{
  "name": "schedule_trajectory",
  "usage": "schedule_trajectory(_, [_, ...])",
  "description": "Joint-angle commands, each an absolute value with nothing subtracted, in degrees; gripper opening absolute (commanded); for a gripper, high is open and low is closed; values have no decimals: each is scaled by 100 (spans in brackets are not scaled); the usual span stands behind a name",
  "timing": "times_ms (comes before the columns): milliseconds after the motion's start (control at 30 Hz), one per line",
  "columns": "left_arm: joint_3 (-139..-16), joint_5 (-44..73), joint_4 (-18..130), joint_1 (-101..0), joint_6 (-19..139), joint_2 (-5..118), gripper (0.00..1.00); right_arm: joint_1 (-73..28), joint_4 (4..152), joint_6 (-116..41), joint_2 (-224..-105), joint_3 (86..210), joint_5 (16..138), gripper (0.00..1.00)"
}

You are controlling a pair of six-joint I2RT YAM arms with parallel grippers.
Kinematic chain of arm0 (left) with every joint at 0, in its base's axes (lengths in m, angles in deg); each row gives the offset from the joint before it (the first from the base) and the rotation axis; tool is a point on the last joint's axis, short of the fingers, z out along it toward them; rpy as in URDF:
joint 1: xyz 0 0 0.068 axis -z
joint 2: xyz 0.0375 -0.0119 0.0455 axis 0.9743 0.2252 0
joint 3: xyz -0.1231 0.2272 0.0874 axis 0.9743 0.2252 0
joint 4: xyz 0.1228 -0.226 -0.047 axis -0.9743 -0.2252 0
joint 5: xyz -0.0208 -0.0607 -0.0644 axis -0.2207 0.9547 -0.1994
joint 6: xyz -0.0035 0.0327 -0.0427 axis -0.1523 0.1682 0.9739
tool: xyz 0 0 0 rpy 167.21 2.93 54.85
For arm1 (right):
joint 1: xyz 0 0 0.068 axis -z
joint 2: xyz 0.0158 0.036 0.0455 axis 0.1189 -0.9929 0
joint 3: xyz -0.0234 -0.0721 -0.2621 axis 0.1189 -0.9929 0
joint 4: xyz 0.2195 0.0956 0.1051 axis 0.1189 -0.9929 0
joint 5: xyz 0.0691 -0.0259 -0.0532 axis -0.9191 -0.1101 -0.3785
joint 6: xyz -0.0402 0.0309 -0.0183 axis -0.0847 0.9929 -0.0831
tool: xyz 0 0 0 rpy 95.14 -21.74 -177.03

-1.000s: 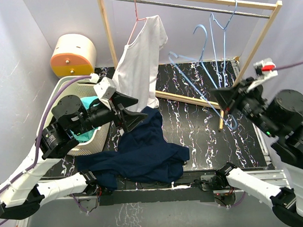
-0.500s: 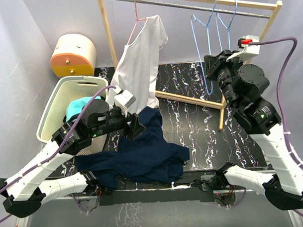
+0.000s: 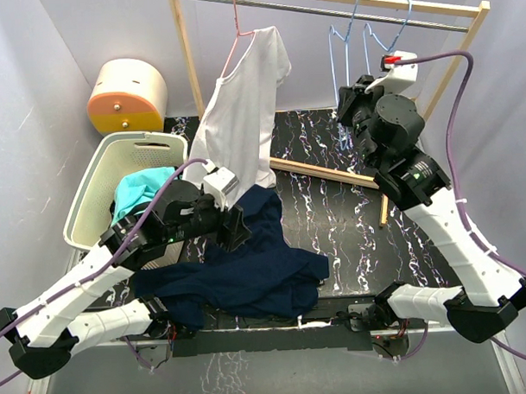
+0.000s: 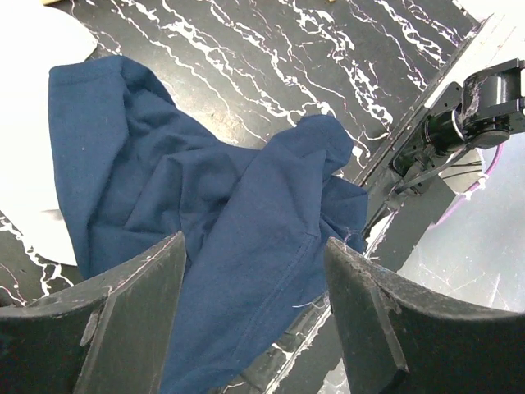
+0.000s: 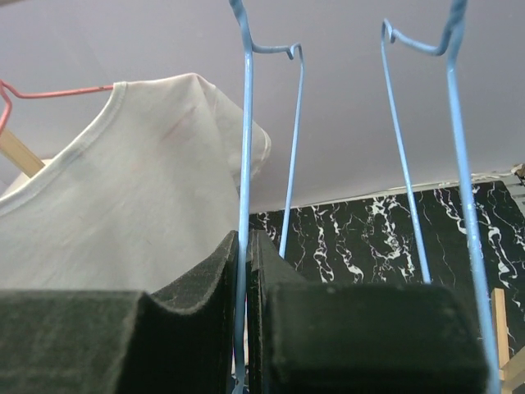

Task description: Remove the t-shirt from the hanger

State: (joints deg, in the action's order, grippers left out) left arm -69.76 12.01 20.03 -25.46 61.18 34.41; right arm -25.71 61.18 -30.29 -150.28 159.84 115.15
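Observation:
A navy t-shirt (image 3: 248, 267) lies crumpled on the black marbled table, off any hanger; it fills the left wrist view (image 4: 230, 205). My left gripper (image 3: 234, 224) is open and empty well above it. My right gripper (image 3: 351, 107) is shut on a blue wire hanger (image 3: 348, 38), held up by the rail (image 3: 326, 9); in the right wrist view the wire (image 5: 244, 164) runs between the pads. A white t-shirt (image 3: 243, 111) hangs on a pink hanger (image 3: 240, 25) at the rail's left.
A second blue hanger (image 3: 395, 32) hangs on the rail beside the held one. A cream laundry basket (image 3: 98, 181) with teal cloth stands at the left. An orange and cream drum (image 3: 128, 94) sits behind it. The wooden rack's base bar (image 3: 323, 171) crosses the table.
My right arm has carried the blue hanger level, back toward the rail. My left gripper has dropped lower over the navy shirt.

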Motion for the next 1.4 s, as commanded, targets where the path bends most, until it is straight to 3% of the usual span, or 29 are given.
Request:
schedule_trajectory(0, [-6877, 1318, 1856, -2547, 6310, 3483, 67, -2552, 6331, -2962, -14935, 16168, 11648, 8])
schedule_trajectory(100, [-6810, 1307, 1771, -2546, 6363, 3557, 67, -2553, 6126, -2882, -14795, 16141, 11514, 9])
schedule_trajectory(133, [-6777, 1303, 1762, -2546, 6386, 3575, 68, -2558, 6011, -2866, -14737, 16141, 11440, 16])
schedule_trajectory(300, [-6558, 1284, 1826, -2545, 6518, 3639, 71, -2555, 5329, -2829, -14300, 16141, 10789, 68])
schedule_trajectory(400, [-6413, 1316, 1885, -2546, 6588, 3677, 72, -2553, 4787, -2763, -13916, 16118, 10189, 80])
schedule_trajectory(600, [-5878, 1545, 2123, -2542, 6773, 3818, 73, -2560, 3817, -2668, -12942, 15751, 8357, 85])
schedule_trajectory(767, [-5330, 1646, 2398, -2539, 7084, 4089, 79, -2558, 3145, -2498, -12421, 15351, 7285, 90])
schedule_trajectory(900, [-4878, 1185, 2875, -2303, 7449, 4146, 97, -2551, 2864, -2414, -12104, 15042, 7350, 91])
schedule_trajectory(1200, [-4226, -74, 3874, -1737, 7969, 4430, 97, -2559, 3079, -2317, -11733, 14577, 7750, 92])
schedule_trajectory(1367, [-3926, -225, 4502, -1618, 8062, 4773, 97, -2560, 3042, -2377, -11751, 14453, 7833, 93])
